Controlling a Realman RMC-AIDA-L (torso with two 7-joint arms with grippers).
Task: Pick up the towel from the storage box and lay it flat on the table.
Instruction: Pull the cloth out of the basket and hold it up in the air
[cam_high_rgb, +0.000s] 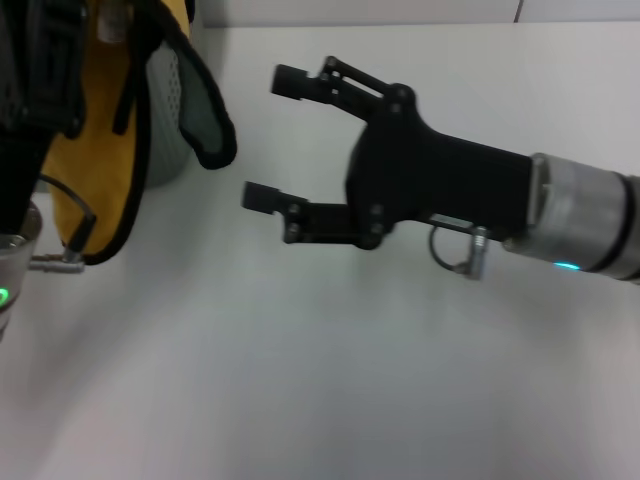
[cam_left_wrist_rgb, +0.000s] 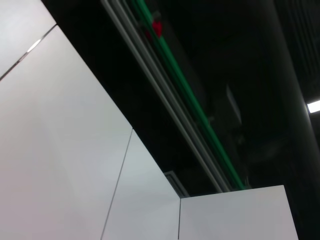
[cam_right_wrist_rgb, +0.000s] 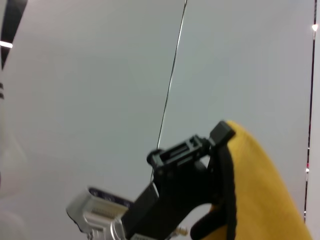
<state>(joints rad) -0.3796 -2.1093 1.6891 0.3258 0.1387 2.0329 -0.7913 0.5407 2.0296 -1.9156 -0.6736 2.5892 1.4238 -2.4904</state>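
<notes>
Our left gripper (cam_right_wrist_rgb: 212, 142) pinches the hanging towel (cam_high_rgb: 100, 130) above the table (cam_high_rgb: 300, 380), while our right gripper (cam_high_rgb: 268, 140) hovers spread wide beside it.

White wall panels (cam_left_wrist_rgb: 60, 150), dark ceiling (cam_left_wrist_rgb: 240, 60), green rail (cam_left_wrist_rgb: 200, 115).

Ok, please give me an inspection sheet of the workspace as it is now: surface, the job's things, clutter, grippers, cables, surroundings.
Surface: the table is plain white.
Job's things: the towel hangs lifted at the robot's left, yellow face showing, black edging, a darker fold beside it; the storage box stands behind it, mostly hidden.
Clutter: nothing seen.
Grippers: the left gripper is shut on the towel's upper edge, as the right wrist view shows; the right gripper is open above the table, fingers pointing toward the towel, apart from it.
Cables: a small wire loop under the right wrist.
Surroundings: white wall panels and a dark ceiling.
</notes>
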